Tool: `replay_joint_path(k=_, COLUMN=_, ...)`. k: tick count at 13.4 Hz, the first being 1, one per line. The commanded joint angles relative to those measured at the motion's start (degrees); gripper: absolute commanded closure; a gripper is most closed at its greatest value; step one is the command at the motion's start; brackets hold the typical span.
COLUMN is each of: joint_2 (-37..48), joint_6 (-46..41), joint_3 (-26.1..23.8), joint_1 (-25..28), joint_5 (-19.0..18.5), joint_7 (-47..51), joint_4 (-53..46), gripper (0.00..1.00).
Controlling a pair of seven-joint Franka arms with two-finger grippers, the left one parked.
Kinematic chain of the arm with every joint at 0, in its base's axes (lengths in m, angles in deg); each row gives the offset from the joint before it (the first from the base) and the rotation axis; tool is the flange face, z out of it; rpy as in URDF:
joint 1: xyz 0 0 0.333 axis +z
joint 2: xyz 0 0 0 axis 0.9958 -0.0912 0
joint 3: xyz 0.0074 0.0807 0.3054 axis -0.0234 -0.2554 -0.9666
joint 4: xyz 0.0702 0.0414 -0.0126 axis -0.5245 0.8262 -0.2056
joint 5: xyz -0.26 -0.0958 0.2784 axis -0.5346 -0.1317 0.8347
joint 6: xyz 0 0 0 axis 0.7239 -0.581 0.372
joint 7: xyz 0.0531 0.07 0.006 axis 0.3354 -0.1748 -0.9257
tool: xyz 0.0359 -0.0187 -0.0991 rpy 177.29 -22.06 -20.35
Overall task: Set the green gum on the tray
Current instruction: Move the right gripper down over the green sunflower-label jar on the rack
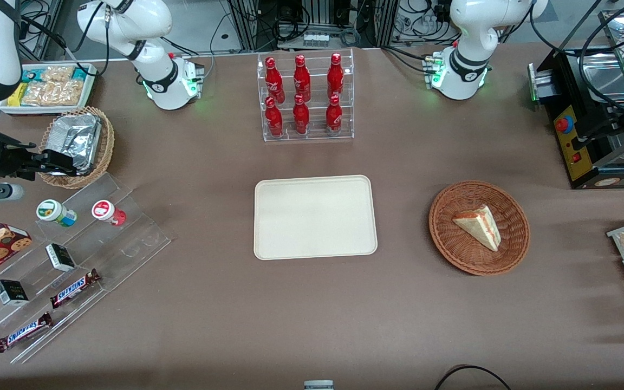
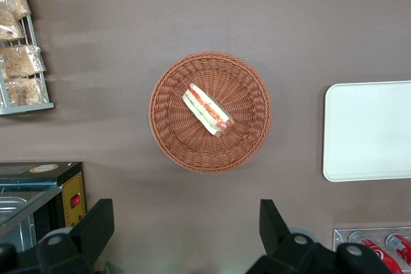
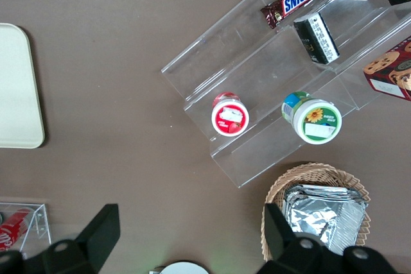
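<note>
Green gum on the clear stepped rack, gripper open above it.

The green gum (image 1: pixel 56 212) stood upright on the acrylic rack (image 1: pixel 101 238), just beside the red gum bottle (image 1: pixel 108 212). The gripper (image 1: pixel 54 162) hovered over the rack's upper end, fingers spread wide and holding nothing. The tray (image 1: pixel 314 216) lay well apart from the rack, bare.

Even, diffuse overhead lighting; the brown table (image 1: pixel 209 303) reads uniformly, with soft shadows beside the tray (image 1: pixel 314 216) and baskets. Glare marks the foil containers (image 1: pixel 75 140) and clear stepped stand (image 1: pixel 122 238). The gripper (image 1: pixel 65 164), high at the front view's left edge, appears dark. Focus is sharp centrally.
</note>
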Motion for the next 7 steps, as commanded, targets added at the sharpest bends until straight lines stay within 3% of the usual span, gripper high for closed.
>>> replay_joint_path(k=1, joint_2=-0.04, joint_6=1.08, joint_3=0.12, joint_1=0.11, joint_5=-0.6, joint_7=1.49, joint_4=-0.79, gripper=0.0)
replay_joint_path(k=4, joint_2=-0.04, joint_6=1.26, joint_3=0.21, joint_1=-0.07, joint_5=-0.77, joint_7=-2.95, joint_4=-0.09, gripper=0.0)
replay_joint_path(k=7, joint_2=0.05, joint_6=5.55, joint_3=0.73, joint_1=-2.79, joint_5=-1.21, joint_7=-16.47, joint_4=2.8, gripper=0.0)
